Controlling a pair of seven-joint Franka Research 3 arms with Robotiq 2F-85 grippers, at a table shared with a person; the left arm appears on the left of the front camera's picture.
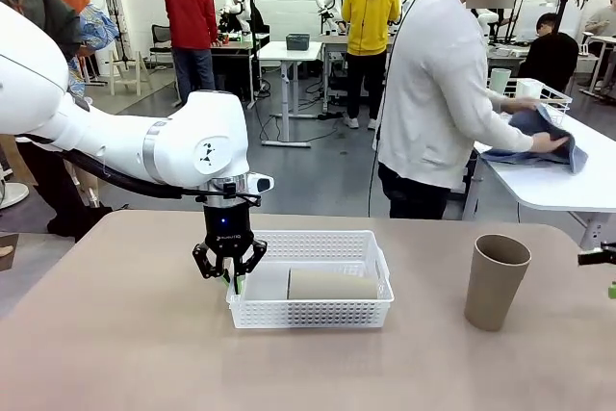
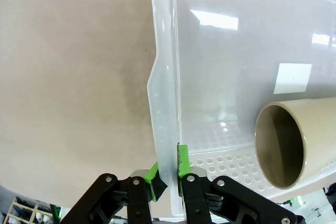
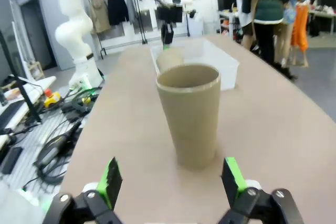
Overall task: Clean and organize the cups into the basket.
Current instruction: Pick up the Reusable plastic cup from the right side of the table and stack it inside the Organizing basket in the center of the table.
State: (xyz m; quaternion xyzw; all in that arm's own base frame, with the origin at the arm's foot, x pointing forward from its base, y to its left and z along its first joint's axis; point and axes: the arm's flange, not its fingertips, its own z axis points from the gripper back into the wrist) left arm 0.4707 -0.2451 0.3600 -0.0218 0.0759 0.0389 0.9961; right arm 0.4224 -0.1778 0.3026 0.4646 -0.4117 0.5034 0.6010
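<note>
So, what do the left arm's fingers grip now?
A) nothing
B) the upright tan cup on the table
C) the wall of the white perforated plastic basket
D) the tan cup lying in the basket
C: the left arm's fingers are shut on an end wall of the white perforated plastic basket.

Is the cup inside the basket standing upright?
No, the tan cup lies on its side inside the basket.
</note>
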